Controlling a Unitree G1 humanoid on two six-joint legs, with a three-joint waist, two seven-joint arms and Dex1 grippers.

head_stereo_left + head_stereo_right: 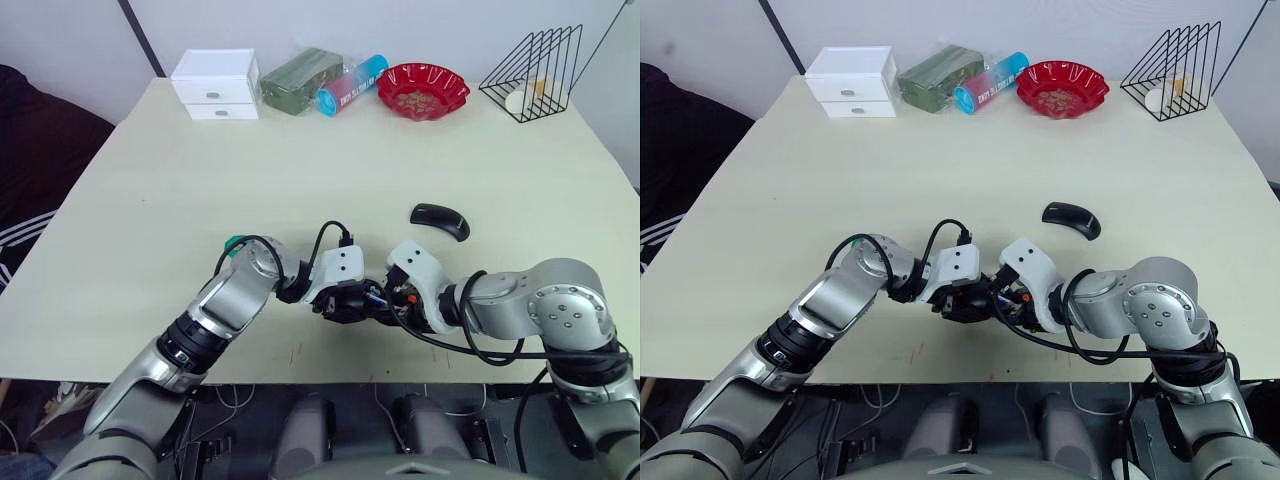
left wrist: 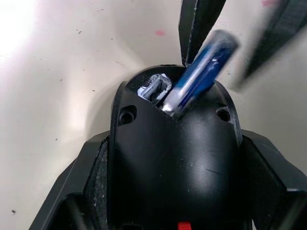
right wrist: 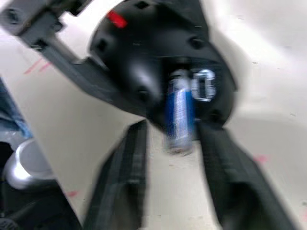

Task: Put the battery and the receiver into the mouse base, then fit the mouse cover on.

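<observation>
Near the worktop's [image 1: 150, 200] front edge, the left end effector [image 1: 345, 300] clamps the mouse base [image 2: 172, 158]; the right end effector [image 3: 172, 191], open, flanks the half-inserted battery [image 3: 178, 117]. The mouse cover [image 1: 440, 220] lies apart.

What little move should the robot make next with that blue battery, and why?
Probably push the battery down flat into its slot: it sticks out tilted from the mouse base, which the left gripper clamps. The mouse cover lies apart on the table.
</observation>
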